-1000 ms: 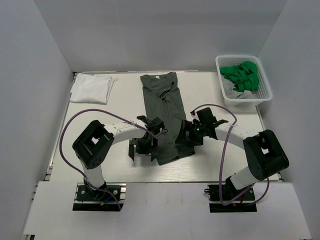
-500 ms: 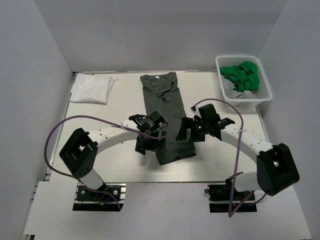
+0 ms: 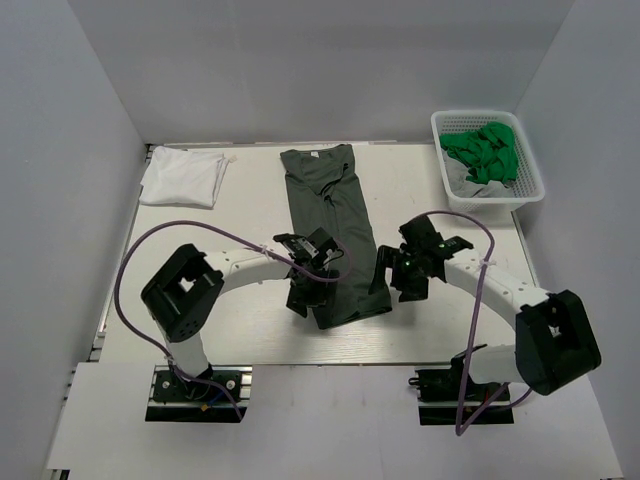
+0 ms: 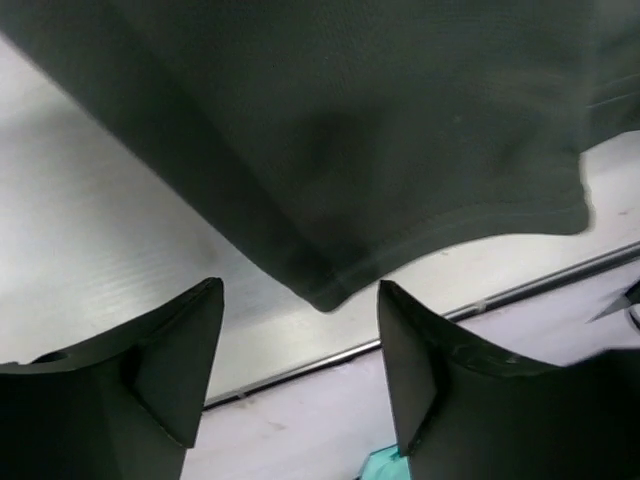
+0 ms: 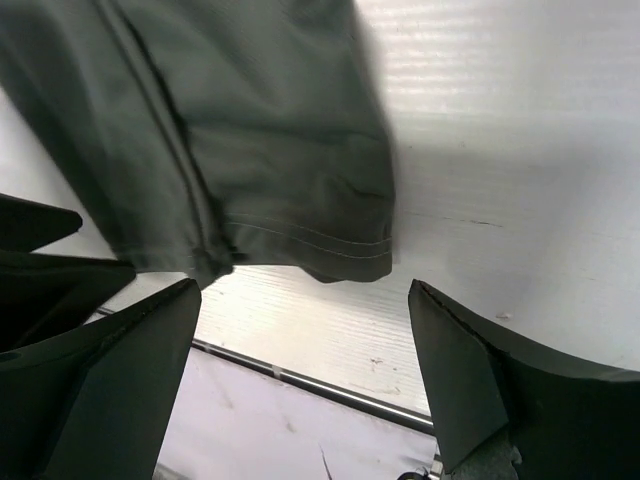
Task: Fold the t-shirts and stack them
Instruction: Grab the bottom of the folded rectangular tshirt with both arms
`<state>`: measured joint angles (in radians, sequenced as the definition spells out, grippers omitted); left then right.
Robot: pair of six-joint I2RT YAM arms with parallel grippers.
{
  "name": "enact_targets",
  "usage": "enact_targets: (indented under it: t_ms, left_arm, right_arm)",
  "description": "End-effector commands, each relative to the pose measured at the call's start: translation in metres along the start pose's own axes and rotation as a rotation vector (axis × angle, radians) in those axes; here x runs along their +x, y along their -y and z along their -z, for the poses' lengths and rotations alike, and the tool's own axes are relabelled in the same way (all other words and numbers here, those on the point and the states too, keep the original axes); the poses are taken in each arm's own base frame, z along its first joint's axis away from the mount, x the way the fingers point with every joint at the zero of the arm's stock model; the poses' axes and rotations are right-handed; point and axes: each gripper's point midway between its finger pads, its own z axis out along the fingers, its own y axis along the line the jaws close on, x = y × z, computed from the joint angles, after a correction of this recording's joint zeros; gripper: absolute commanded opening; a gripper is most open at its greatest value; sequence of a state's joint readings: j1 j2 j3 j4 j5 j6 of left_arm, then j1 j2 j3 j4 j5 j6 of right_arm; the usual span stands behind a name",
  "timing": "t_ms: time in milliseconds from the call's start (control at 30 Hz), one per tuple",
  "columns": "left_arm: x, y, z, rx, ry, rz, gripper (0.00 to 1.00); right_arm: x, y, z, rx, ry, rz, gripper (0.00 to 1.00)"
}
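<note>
Nearest to me, both arms reach in over the near half of the table (image 3: 240, 210) and meet at the near hem of the olive-grey tee (image 3: 335, 220). My left gripper (image 3: 304, 298) sits at the hem's 9 o'clock corner and my right gripper (image 3: 386, 284) at its 3 o'clock corner, with the shirt's near end between them.

On the left wrist camera, the left gripper's fingers (image 4: 170, 370) are parted with nothing pinched. The hem corner lies just past the tips, in line with the gap. I cannot tell whether either finger brushes the cloth.

On the right wrist camera, the right gripper's fingers (image 5: 500, 390) are spread wide over bare table. The stitched hem corner lies just beyond them toward 12 o'clock and is not gripped.

The olive-grey tee lies flat, folded lengthwise into a long narrow strip. It runs from that near hem away toward 12 o'clock, with its round neck at the table's far edge. The strip slants a little, so its near end drifts toward 5 o'clock.

Farther out, at 10 o'clock in the far left corner, the white tee (image 3: 183, 177) lies folded in a rough square, well apart from the olive one. At 2 o'clock, by the far right corner, a white mesh basket (image 3: 528, 170) holds bunched green cloth (image 3: 482, 152) on top of something pale.
</note>
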<state>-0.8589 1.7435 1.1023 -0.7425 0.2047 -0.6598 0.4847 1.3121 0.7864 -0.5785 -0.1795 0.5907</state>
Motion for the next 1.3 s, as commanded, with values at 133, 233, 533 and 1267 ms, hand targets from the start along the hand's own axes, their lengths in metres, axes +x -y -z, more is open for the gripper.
enact_targets:
  t_ms: [133, 233, 533, 1267]
  left_arm:
    - [0.013, -0.008, -0.013, -0.013, -0.055, -0.007, 0.57]
    - [0.014, -0.014, -0.016, -0.036, -0.051, -0.006, 0.48]
    - [0.029, -0.023, -0.026, -0.069, -0.092, 0.033, 0.36]
    - [0.049, -0.025, 0.026, -0.223, -0.096, 0.161, 0.00]
  right_arm:
    - [0.023, 0.007, -0.024, -0.006, -0.114, -0.043, 0.89]
    - [0.031, 0.009, -0.031, -0.011, -0.157, -0.055, 0.84]
    - [0.036, 0.015, -0.038, 0.003, -0.169, -0.074, 0.63]
    - [0.091, 0.004, 0.001, -0.025, -0.287, 0.001, 0.00]
